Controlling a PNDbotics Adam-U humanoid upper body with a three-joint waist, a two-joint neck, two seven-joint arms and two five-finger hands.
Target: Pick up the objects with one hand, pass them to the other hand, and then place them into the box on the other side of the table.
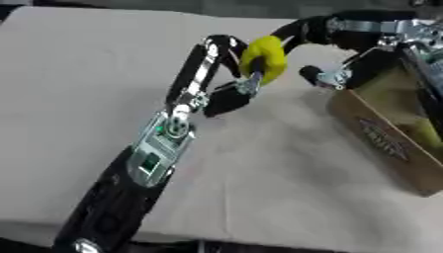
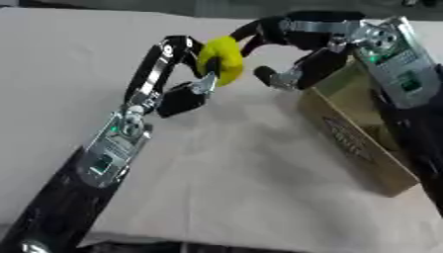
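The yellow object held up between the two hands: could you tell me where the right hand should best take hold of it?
Probably its upper right side: the yellow object is rounded, and the left hand already covers its lower left, so the right hand should close from the box side.

Soft, even light falls on the pale table (faint shadows only); both views look blurred, with bright glints on the left hand's metal parts.

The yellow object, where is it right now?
The yellow object is held above the table, right of centre near the far edge, between the left hand and right hand, just left of the cardboard box.
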